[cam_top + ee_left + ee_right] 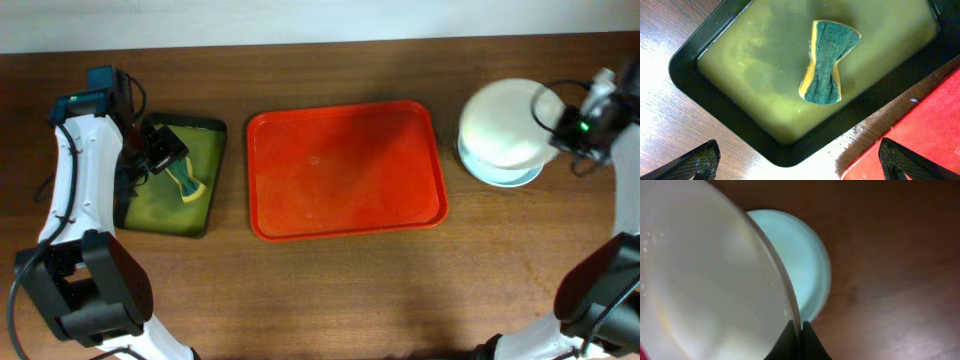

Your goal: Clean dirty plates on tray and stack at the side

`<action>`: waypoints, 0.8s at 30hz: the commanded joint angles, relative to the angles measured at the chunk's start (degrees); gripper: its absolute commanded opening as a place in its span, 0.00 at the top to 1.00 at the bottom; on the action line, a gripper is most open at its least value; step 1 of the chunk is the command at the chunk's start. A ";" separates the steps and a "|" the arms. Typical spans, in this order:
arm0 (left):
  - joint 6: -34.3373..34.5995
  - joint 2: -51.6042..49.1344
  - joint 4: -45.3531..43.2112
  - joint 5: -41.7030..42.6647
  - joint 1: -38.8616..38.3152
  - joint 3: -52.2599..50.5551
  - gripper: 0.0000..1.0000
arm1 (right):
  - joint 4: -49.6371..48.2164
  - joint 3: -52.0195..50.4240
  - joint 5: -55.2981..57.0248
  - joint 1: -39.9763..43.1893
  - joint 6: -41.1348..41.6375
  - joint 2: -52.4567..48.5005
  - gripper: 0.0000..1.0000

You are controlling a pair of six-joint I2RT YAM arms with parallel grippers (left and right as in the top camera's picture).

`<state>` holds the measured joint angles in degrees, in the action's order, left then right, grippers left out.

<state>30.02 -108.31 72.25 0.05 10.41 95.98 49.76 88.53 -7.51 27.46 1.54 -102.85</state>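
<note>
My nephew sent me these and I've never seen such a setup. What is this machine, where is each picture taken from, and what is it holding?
Two robot arms work at a table. One picture looks down from above; the other two come from cameras on each wrist. In the middle lies a red tray. The left end effector hangs open over a dark tray of greenish water with a sponge in it. The right end effector pinches the rim of a white plate above a blue-green plate.

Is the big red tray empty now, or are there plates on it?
Empty. The red tray shows only bare plastic; the plates sit stacked beside it.
</note>
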 commanded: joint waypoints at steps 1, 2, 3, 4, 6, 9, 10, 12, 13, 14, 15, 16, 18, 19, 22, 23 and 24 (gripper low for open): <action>-0.11 0.28 0.07 0.20 0.15 0.44 0.00 | -6.51 -6.95 -2.45 3.28 0.92 1.09 0.96; -0.11 0.28 0.07 0.20 0.15 0.44 0.01 | -9.25 -9.03 -2.49 3.67 0.92 1.09 0.96; -0.11 0.28 0.07 0.20 0.15 0.44 0.00 | -11.39 -10.40 -2.47 3.69 0.92 1.09 0.96; -0.11 0.28 0.07 0.20 0.13 0.44 0.01 | -13.16 -11.30 -2.78 3.58 0.92 1.09 0.96; -0.11 0.28 0.07 0.20 0.13 0.44 0.00 | -15.85 -12.04 -4.00 2.86 0.94 1.09 0.96; -0.11 0.28 0.07 0.20 0.15 0.44 0.01 | -16.70 -12.04 -3.87 2.03 0.90 1.09 0.96; -0.11 0.28 0.07 0.20 0.15 0.44 0.01 | -16.98 -12.04 -3.89 2.01 0.92 1.09 0.95; -0.11 0.28 0.07 0.20 0.15 0.44 0.01 | -17.25 -12.04 -3.89 1.95 0.90 1.09 0.79; -0.11 0.28 0.07 0.20 0.13 0.44 0.00 | -17.20 -12.04 -3.89 1.95 0.90 1.09 0.66; -0.11 0.28 0.07 0.20 0.13 0.44 0.01 | -17.05 -12.04 -3.91 1.95 0.90 1.09 0.29; -0.11 0.28 0.07 0.20 0.15 0.44 0.01 | -16.92 -12.04 -3.93 1.84 0.90 1.09 0.02; -0.11 0.28 0.07 0.20 0.15 0.44 0.01 | -16.35 -12.02 -3.98 1.75 0.90 1.18 0.02; -0.11 0.28 0.07 0.20 0.15 0.44 0.00 | -14.36 -12.02 -4.15 1.75 0.87 2.51 0.02; -0.11 0.28 0.07 0.20 0.13 0.44 0.00 | -13.49 -12.02 -4.15 1.75 0.87 3.34 0.02; -0.11 0.28 0.07 0.20 0.15 0.44 0.01 | -7.43 -12.04 -4.04 1.75 1.95 9.27 0.02; -0.11 0.28 0.07 0.20 0.15 0.44 0.01 | -4.92 -12.04 -3.91 1.75 2.01 11.54 0.02; -0.11 0.28 0.07 0.20 0.15 0.44 0.01 | -1.66 -12.15 -3.89 1.75 1.97 14.75 0.02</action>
<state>30.00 -108.31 72.25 0.05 10.41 95.98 44.45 76.58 -10.70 29.63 2.98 -95.68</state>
